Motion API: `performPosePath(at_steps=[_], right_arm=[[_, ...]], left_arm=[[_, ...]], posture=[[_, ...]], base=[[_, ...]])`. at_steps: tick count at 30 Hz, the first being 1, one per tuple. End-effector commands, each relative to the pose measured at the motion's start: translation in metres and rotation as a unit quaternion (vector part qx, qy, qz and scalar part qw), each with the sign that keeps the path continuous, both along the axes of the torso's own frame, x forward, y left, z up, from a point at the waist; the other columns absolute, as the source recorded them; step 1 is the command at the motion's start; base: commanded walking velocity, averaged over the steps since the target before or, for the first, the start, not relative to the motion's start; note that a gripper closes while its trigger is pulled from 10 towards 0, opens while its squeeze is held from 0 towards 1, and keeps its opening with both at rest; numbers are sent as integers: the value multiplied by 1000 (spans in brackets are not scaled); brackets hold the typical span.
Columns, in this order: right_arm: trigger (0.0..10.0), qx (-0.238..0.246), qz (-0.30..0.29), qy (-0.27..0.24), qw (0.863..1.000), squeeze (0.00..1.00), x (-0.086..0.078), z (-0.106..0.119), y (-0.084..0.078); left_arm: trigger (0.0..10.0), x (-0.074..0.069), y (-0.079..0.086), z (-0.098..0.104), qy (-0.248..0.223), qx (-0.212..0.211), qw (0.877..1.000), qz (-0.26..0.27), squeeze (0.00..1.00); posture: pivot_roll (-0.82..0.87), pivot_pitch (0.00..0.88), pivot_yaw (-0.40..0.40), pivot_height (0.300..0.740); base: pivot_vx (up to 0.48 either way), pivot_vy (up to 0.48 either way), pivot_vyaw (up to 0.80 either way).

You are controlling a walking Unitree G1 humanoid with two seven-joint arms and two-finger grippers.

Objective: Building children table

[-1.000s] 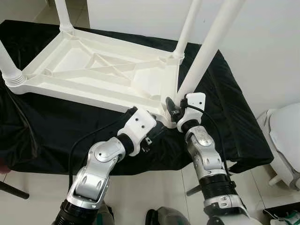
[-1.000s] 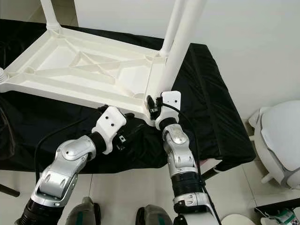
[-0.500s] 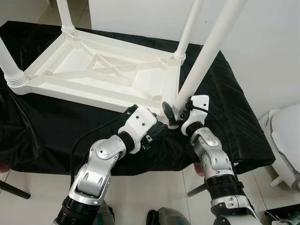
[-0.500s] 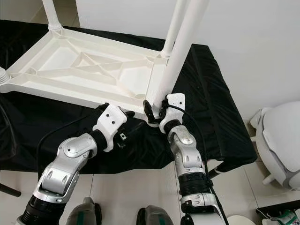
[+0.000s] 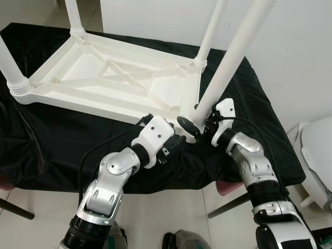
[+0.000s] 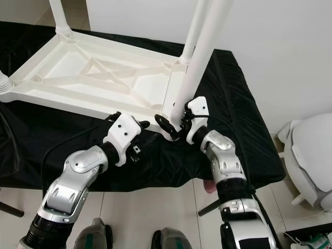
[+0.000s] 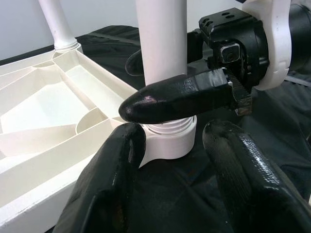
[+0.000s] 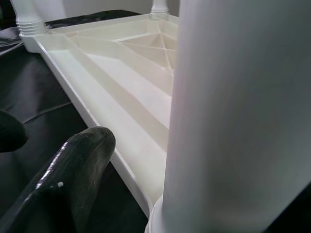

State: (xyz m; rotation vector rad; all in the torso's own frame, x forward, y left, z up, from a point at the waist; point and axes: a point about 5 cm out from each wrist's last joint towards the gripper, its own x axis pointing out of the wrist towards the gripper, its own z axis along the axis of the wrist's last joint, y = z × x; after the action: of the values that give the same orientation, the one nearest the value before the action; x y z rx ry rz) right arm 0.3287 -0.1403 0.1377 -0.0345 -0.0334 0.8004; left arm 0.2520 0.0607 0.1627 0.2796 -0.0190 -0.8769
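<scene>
Left eye view: the white plastic children's table (image 5: pixel 111 83) lies upside down on a black cloth (image 5: pixel 46 140), its ribbed underside facing up. Legs stand in three corners, at 9, 11 and 2 o'clock from the top's centre. The near-right leg (image 5: pixel 228 59) stands in the corner socket at 4 o'clock and leans slightly to the right. The right gripper (image 5: pixel 193 124) is at that leg's base, one black finger in front of the leg near the socket. The left gripper (image 5: pixel 176 141) sits just beside it at 8 o'clock, raised above the cloth by the table's near edge. A white object stands on the floor at 3 o'clock.

Right eye view: same arrangement. The right gripper's fingers straddle the base of the near-right leg just above the socket.

Left wrist view: the left gripper's fingers (image 7: pixel 109 194) are spread wide, holding nothing, either side of the corner socket (image 7: pixel 170 141) but short of it. One right-gripper finger (image 7: pixel 177 97) lies across the front of the leg, not touching it, just above the socket.

Right wrist view: the near-right leg stands immediately beside one black finger (image 8: pixel 63 184). The second finger is hidden behind the leg. The gripper is open around the leg.
</scene>
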Motion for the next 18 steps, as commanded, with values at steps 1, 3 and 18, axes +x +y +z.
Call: performPosePath(at_steps=[1,3,18], right_arm=[[10000,-15,21,3,1000,0,0,-3,1],[6235,-35,43,3,998,0,3,-7,-1],[0,-24,35,13,999,0,7,-16,-9]], left_arm=[[10000,4,0,1,-11,-4,999,37,0],[10000,4,0,2,-11,-6,999,39,0],[10000,3,1,3,-10,-11,999,46,0]], posture=[[-34,0,-93,740],[-26,0,-95,740],[-19,8,-98,740]], base=[[0,0,0],[0,0,0],[0,0,0]])
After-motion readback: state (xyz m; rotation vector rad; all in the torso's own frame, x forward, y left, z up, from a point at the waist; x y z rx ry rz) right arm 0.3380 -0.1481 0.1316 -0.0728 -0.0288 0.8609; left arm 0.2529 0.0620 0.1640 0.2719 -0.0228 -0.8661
